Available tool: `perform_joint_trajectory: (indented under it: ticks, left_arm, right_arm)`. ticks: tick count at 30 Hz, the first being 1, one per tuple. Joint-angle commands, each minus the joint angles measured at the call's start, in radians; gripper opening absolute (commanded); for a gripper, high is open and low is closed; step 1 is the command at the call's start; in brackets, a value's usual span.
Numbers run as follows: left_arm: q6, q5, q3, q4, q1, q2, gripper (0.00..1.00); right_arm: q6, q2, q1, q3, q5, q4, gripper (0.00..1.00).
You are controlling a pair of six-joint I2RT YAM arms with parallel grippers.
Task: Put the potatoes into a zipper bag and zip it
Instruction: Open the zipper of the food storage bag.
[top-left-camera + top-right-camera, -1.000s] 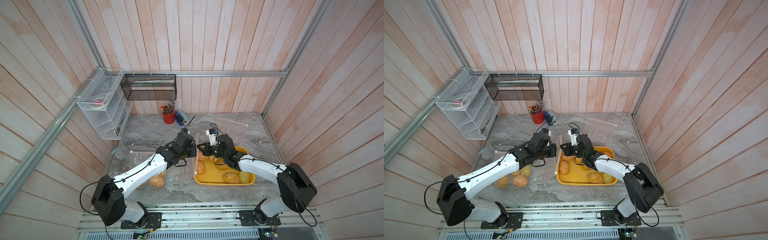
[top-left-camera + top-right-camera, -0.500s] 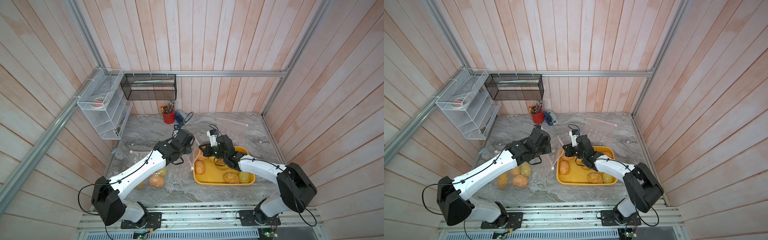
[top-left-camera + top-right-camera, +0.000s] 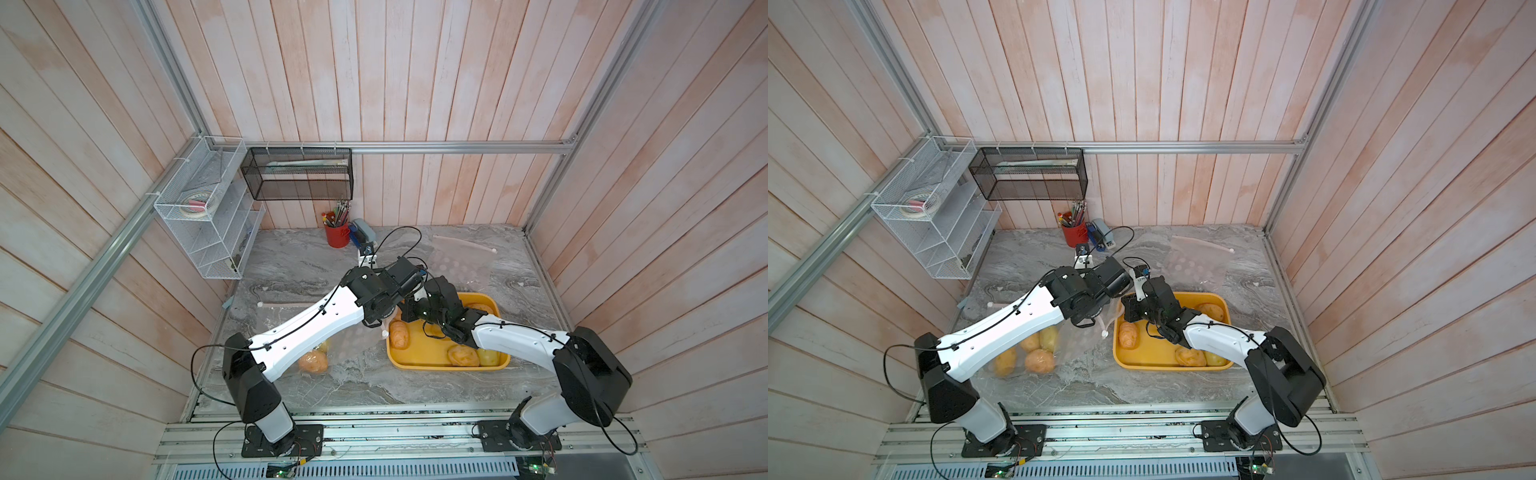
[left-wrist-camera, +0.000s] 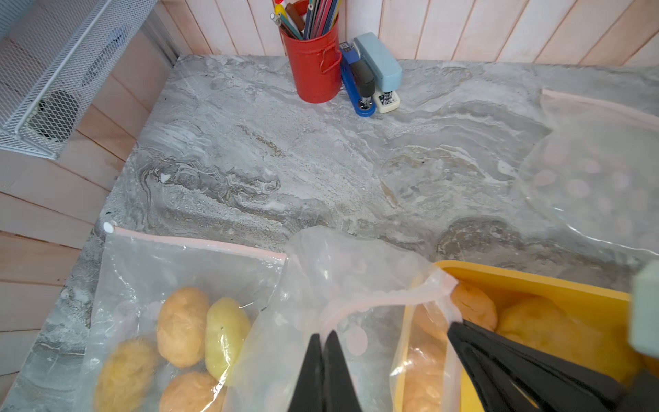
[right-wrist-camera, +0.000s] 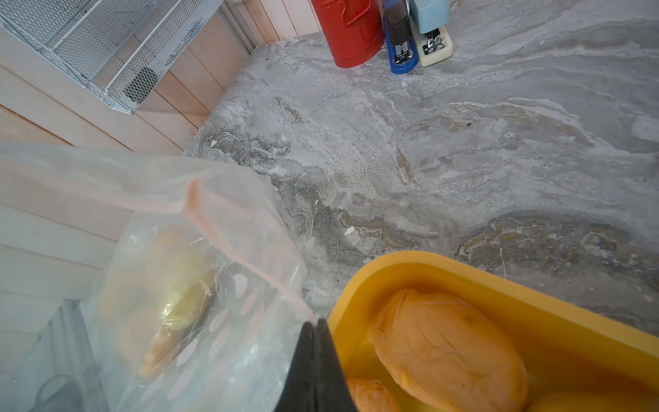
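Left gripper [image 4: 322, 337] has its two black fingers pressed together on the clear film of the zipper bag [image 4: 356, 271], just under the pink strip [image 4: 385, 296] of its mouth. Right gripper [image 5: 315, 323] is closed too, and it pinches the end of the same pink strip, just beside the corner of the yellow tray [image 5: 428, 265]. Between the two grippers the film stands up from the table [image 4: 285, 160] like a small tent, and the strip makes a bend.

The potatoes are in two places. Four potatoes [image 4: 182, 326] lie close together under clear film on the table, below the left arm. A second pink strip runs flat along this film, with a white slider [image 4: 108, 226] at its end. I cannot tell whether this film is the same bag as the lifted one or another bag under it. At least five more potatoes [image 3: 1190, 356] show in the tray. Two are at the left end near the grippers, two are at the edge nearest the robot, and one is in the far right corner. The right arm covers part of the tray.

Behind the tray a spare bag [image 3: 1192, 266] with pale dots lies flat. A red cup [image 4: 315, 67] with pencils stands at the back wall, and two staplers [image 4: 371, 71] stand just beside it. A white wire shelf [image 3: 934, 224] and a black mesh basket [image 3: 1030, 174] hang on the walls.
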Motion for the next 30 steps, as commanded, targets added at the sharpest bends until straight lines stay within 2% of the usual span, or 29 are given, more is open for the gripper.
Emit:
perform_joint_trajectory:
  ticks: [1, 4, 9, 11, 13, 22, 25, 30]
  left_arm:
    - [0.019, -0.003, 0.005, -0.008, 0.006, 0.029, 0.0]
    - [0.055, 0.034, -0.041, 0.073, 0.011, 0.026, 0.0]
    - [0.027, 0.035, -0.084, 0.091, 0.021, -0.03, 0.0]
    - [0.055, 0.046, -0.12, 0.137, 0.028, -0.068, 0.0]
    - [0.065, 0.059, -0.147, 0.164, 0.037, -0.088, 0.0]
    - [0.053, 0.084, -0.146, 0.154, 0.067, -0.065, 0.0]
    - [0.041, 0.076, -0.139, 0.14, 0.068, -0.057, 0.0]
    - [0.037, 0.079, -0.144, 0.138, 0.077, -0.055, 0.0]
  right_arm:
    - [-0.02, -0.044, 0.001, -0.03, 0.048, -0.031, 0.0]
    - [-0.02, -0.061, -0.003, -0.044, 0.05, -0.03, 0.0]
    - [-0.015, -0.056, -0.007, -0.044, 0.027, -0.023, 0.0]
    - [-0.013, -0.054, -0.008, -0.04, 0.019, -0.024, 0.04]
    - [-0.012, -0.055, -0.008, -0.038, 0.011, -0.025, 0.09]
    - [0.007, -0.14, -0.008, -0.089, -0.007, -0.016, 0.48]
    - [0.033, -0.177, -0.008, -0.122, 0.006, -0.011, 0.55]
    - [0.107, -0.206, 0.01, -0.221, 0.032, 0.036, 0.57]
